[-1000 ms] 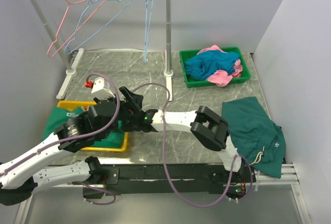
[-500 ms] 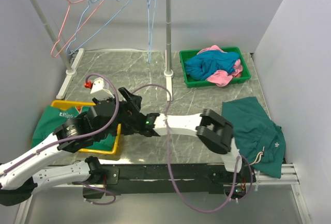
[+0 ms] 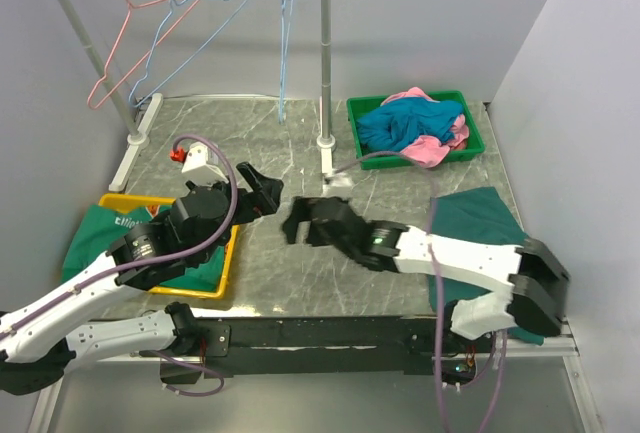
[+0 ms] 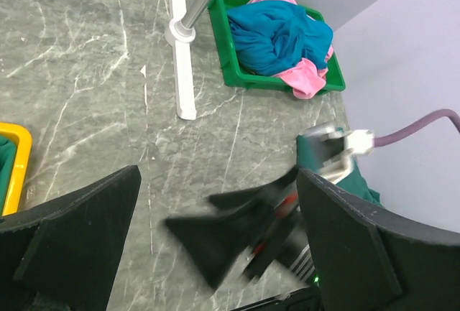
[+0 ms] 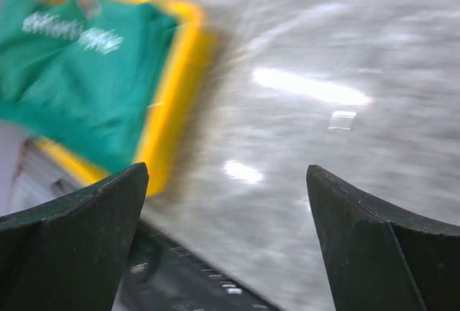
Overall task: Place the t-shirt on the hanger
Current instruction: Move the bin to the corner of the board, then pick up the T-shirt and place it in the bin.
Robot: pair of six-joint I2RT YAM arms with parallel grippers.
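Note:
The teal-blue t-shirt (image 3: 398,125) lies crumpled in the green tray (image 3: 362,158) at the back right, and shows in the left wrist view (image 4: 277,32). A light-blue wire hanger (image 3: 190,38) hangs on the rack rail; another (image 3: 285,38) hangs edge-on. My left gripper (image 3: 265,191) is open and empty above the table's middle (image 4: 215,253). My right gripper (image 3: 298,221) is open and empty just right of it (image 5: 226,203), and appears blurred in the left wrist view (image 4: 241,228). Both are far from the shirt and hangers.
A pink garment (image 3: 430,148) lies with the t-shirt in the green tray. A yellow tray (image 3: 225,273) at the left holds a dark green printed shirt (image 5: 72,88). Another dark green shirt (image 3: 490,243) lies at the right. A pink-red hanger (image 3: 118,48) hangs on the rack, whose post (image 3: 325,53) stands mid-table.
My right arm has swung back to the right, away from the yellow tray. The yellow tray and its green shirt have slid left. The hangers sway on the rail.

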